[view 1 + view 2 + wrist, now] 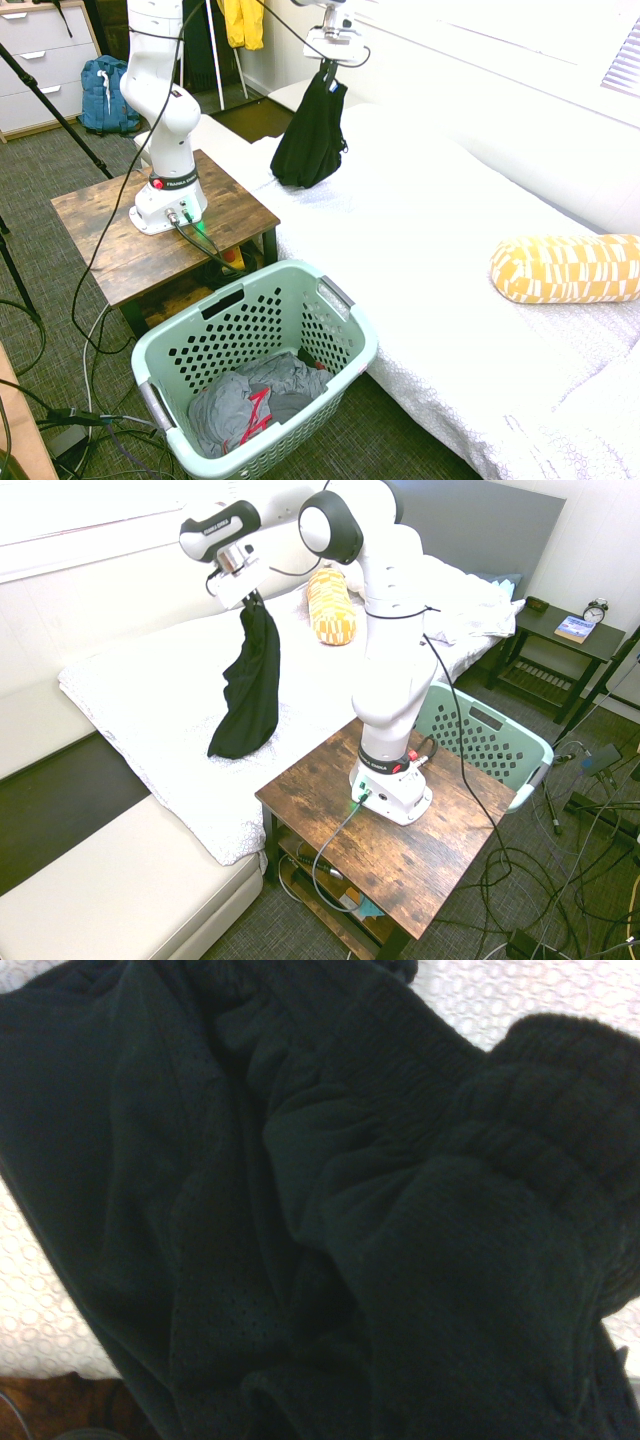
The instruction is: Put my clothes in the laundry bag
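A bedroom seen from above. At the left of the first outside view stands a wooden side table point(110, 235) with the white robot arm point(160, 110) bolted on top. Just in front of the table, on the carpet, sits a mint-green laundry basket point(255, 365) with holed sides; at its bottom lies a crumpled grey garment point(255, 400) with red stripes.

Moving right, a bed point(440, 300) with a white textured cover fills most of the room. Above its far left end the gripper point(328, 62) is shut on the top of a pair of black shorts point(312, 135), which hangs straight down in a long limp bunch. In the second outside view its lowest folds seem to brush or hang just over the bed cover; which one is hard to tell. The wrist view is filled with the dark fabric.

Far right, a yellow patterned cushion point(565, 268) lies on the bed.

Progress looks about halfway: the pair of shorts is picked up and raised, but it is well apart from the basket. Carrying it over the basket and letting go remains.
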Controlling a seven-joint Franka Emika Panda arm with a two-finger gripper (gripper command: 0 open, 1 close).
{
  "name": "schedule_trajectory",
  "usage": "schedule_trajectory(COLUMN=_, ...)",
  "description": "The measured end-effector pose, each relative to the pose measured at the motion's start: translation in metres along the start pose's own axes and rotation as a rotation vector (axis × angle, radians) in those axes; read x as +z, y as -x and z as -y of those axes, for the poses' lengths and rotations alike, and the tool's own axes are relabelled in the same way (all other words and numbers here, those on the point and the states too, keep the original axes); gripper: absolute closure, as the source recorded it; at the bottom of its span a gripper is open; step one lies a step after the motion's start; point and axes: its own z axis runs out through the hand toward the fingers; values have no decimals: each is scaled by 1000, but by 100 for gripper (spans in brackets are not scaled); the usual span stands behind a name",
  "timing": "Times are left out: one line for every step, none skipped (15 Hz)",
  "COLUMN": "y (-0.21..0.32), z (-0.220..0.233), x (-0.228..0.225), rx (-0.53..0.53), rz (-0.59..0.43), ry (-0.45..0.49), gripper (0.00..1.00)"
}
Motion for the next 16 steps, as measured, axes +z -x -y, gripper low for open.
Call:
schedule_trajectory(y=-4, z=-32, x=-15, rx=17, rz=2, ry=3, gripper=100)
schedule_trajectory(y=-8, z=-65, x=-27, rx=32, rz=7, ry=25, gripper=100)
schedule_trajectory(y=-9, z=-102, x=-40, rx=46, rz=15, ry=64, gripper=100)
schedule_trajectory(y=-8, z=-141, x=-54, rx=60, rz=26, ry=105, gripper=100)
schedule_trajectory(y=-6, z=-179, x=-67, rx=71, rz=36, ry=138, gripper=100)
schedule_trajectory(y=-1, z=-222, x=-78, rx=88, rz=53, ry=173, gripper=100)
schedule_trajectory(y=4, z=-264, x=-86, rx=109, rz=78, ry=206, gripper=100)
schedule_trajectory(y=8, z=-305, x=-89, rx=131, rz=104, ry=229, gripper=100)
schedule_trajectory(y=11, z=-348, x=-88, rx=166, rz=130, ry=248, gripper=100)
schedule_trajectory(y=14, z=-391, x=-80, rx=211, rz=170, ry=266, gripper=100)
schedule_trajectory(y=19, z=-433, x=-65, rx=251, rz=224, ry=276, gripper=100)
schedule_trajectory(y=26, z=-474, x=-44, rx=280, rz=291, ry=291, gripper=100)
schedule_trajectory(y=34, z=-513, x=-14, rx=307, rz=370, ry=300, gripper=100)
schedule_trajectory(y=42, z=-539, x=23, rx=332, rz=447, ry=292, gripper=100)
schedule_trajectory(y=47, z=-553, x=57, rx=343, rz=509, ry=284, gripper=100)
schedule_trajectory(y=49, z=-556, x=87, rx=342, rz=558, ry=283, gripper=100)
